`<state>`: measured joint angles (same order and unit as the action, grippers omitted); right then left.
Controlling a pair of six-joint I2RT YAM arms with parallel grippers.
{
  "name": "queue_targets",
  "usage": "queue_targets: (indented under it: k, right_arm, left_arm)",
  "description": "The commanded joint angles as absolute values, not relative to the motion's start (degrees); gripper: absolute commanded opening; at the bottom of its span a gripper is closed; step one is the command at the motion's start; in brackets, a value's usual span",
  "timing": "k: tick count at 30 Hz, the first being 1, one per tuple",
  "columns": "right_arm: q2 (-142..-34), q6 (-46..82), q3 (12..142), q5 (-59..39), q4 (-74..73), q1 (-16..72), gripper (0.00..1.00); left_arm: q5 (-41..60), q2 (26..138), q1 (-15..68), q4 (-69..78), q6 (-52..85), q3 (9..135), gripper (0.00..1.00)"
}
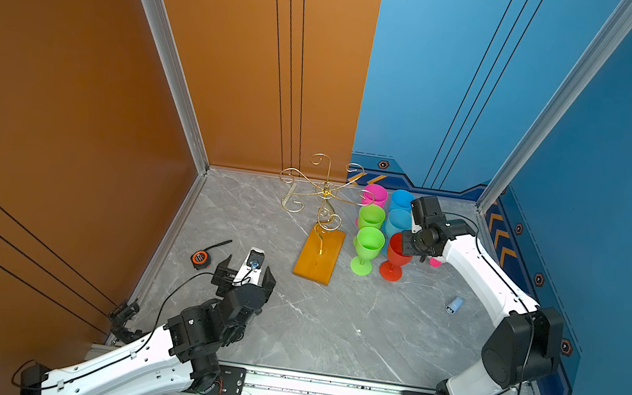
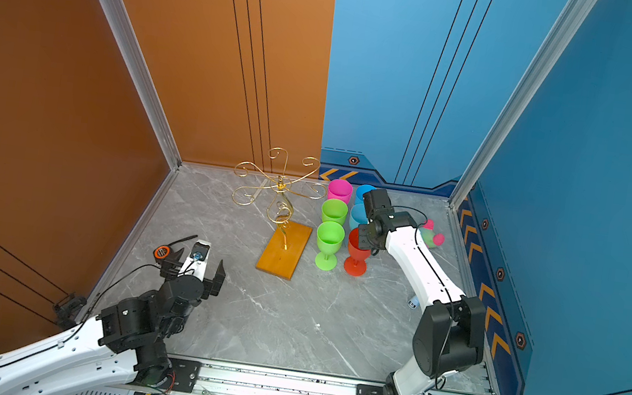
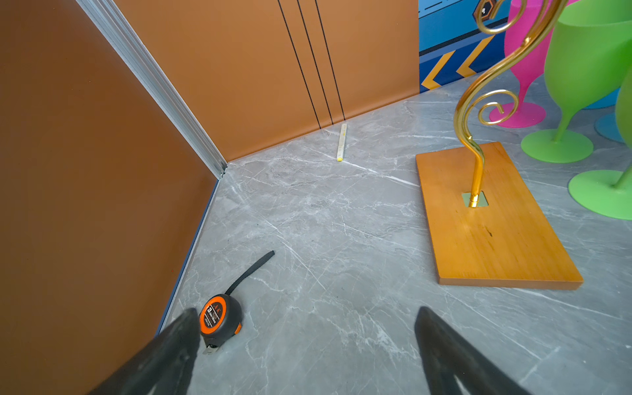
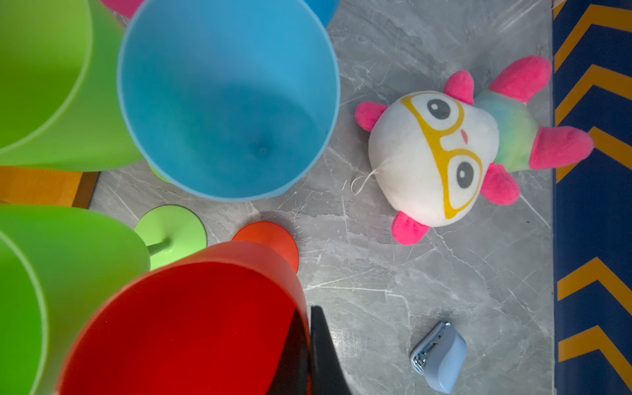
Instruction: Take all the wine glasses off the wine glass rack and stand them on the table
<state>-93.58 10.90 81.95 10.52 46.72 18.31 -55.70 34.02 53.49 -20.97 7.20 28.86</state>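
Surface: grey marble table (image 1: 329,326).
Rack: wine glass rack (image 1: 318,259) has all arms bare; it stands well apart from the right gripper (image 4: 309,314), beyond the green glass (image 4: 68,260).
Right gripper: pinched on the rim of the red wine glass (image 4: 191,325), one finger inside the bowl; foot looks set down.
Left gripper (image 3: 306,310): jaws apart, empty, tape measure (image 3: 219,318) beside one finger.
Risk: a skewed release or retreat drags the thin rim and tips the red glass into the green one just beside it, then the blue glass (image 4: 225,102).

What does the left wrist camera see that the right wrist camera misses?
Only the left wrist view: the tape measure and the rack's gold stem. Only the right wrist view: the plush toy, the blue stapler and the red glass pinched by the right gripper. Both: green glasses, the wooden base, the grey table.
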Motion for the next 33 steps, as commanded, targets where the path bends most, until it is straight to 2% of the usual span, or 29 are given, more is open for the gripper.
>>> queue_targets:
  k: [1,10,16,22,28,33]
  right_arm:
    - [-95.2,11.0,84.0,10.0,45.7,18.0,0.00]
    - [-96.6,11.6,85.0,8.9,45.4,17.9,0.00]
    - [-96.8,12.0,85.0,8.9,45.4,17.9,0.06]
    - [-95.4,12.1,84.8,8.0,45.8,18.0,0.24]
    - [-91.8,11.8,85.4,8.8,46.5,17.8,0.47]
    - [-87.7,11.4,85.4,9.6,46.7,16.9,0.59]
  left_arm:
    - [-53.0,35.0,52.7,-21.2,8.1,28.1,0.98]
    - [-52.0,35.2,51.9,-20.7,7.9,28.0,0.98]
    - [-51.3,35.3,51.7,-20.6,7.9,28.0,0.98]
    - [-50.8,35.6,51.1,-20.6,8.0,28.1,0.98]
    - [-48.7,36.6,48.7,-19.4,7.9,28.1,0.98]
    - [-45.1,38.0,44.8,-17.2,7.8,28.0,0.98]
